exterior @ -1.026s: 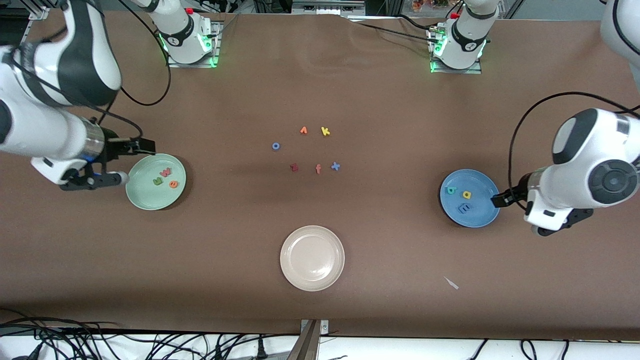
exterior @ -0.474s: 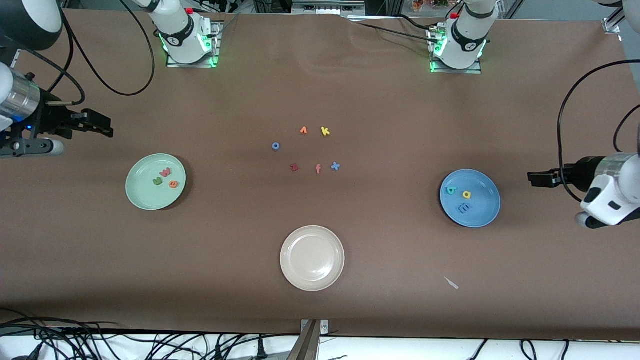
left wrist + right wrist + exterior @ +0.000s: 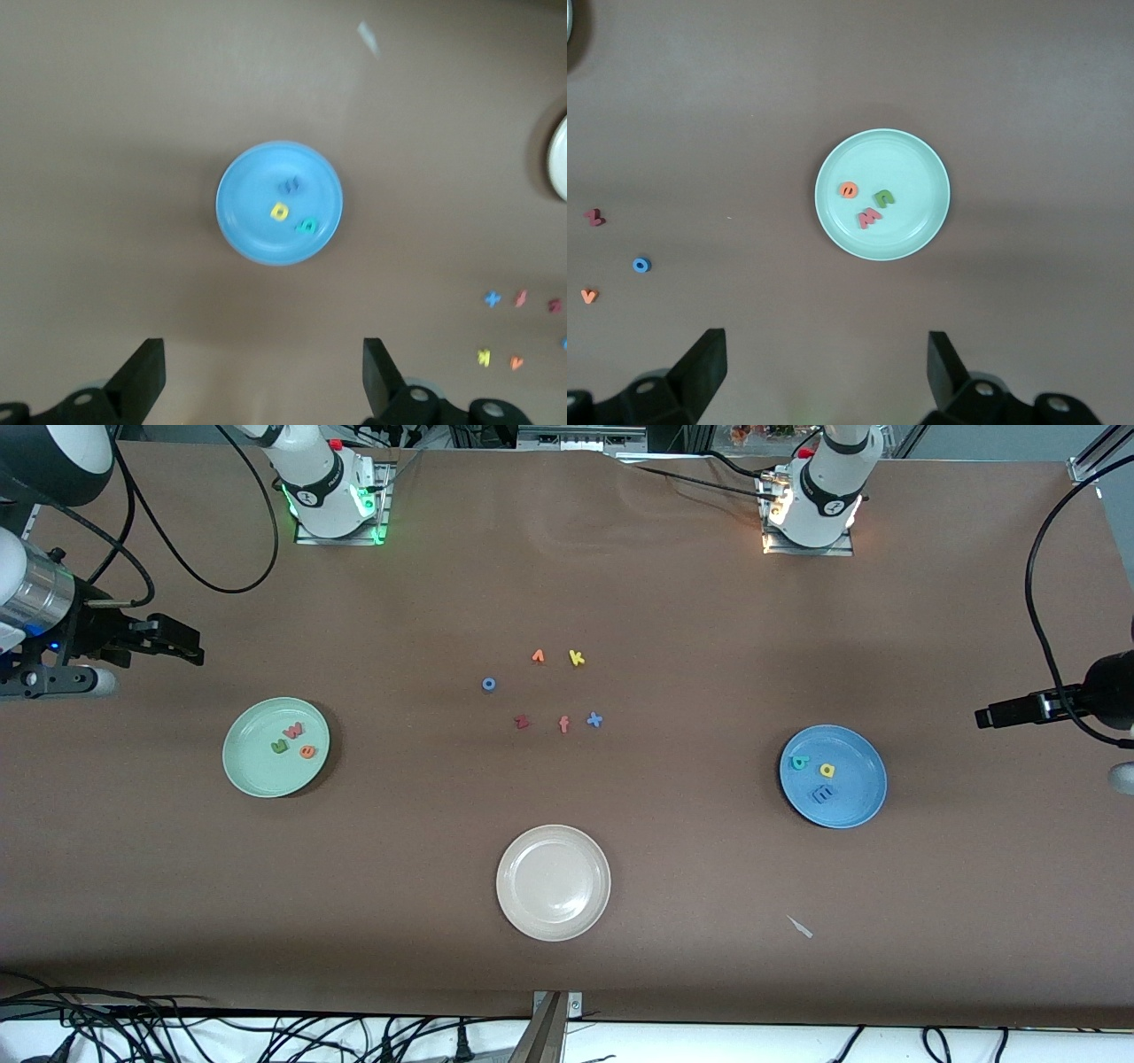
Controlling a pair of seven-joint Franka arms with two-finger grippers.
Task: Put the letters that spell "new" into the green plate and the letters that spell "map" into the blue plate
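Note:
The green plate (image 3: 250, 766) (image 3: 914, 173) holds a green n (image 3: 279, 747) (image 3: 884, 197), an orange e (image 3: 306, 751) (image 3: 848, 189) and a pink w (image 3: 292, 731) (image 3: 869, 217). The blue plate (image 3: 861, 790) (image 3: 246, 223) holds a blue m (image 3: 823, 794) (image 3: 290, 186), a yellow a (image 3: 827, 770) (image 3: 279, 212) and a teal p (image 3: 800, 762) (image 3: 307, 226). My right gripper (image 3: 190, 651) (image 3: 826, 367) hangs open and empty, high over bare table at the right arm's end, off the green plate. My left gripper (image 3: 983, 717) (image 3: 263, 372) hangs open and empty over the left arm's end, off the blue plate.
A cream-white plate (image 3: 554, 903) lies near the front camera at mid-table. Loose letters lie in the middle: a blue o (image 3: 488, 684), an orange v-like letter (image 3: 538, 656), a yellow k (image 3: 577, 658), a dark red letter (image 3: 522, 722), a salmon f (image 3: 564, 724), a blue x (image 3: 594, 720). A white scrap (image 3: 801, 926) lies nearby.
Both grippers have drawn back from beside their plates toward the table's ends and risen. The left one kept moving outward in the last half second. The letters have not moved.

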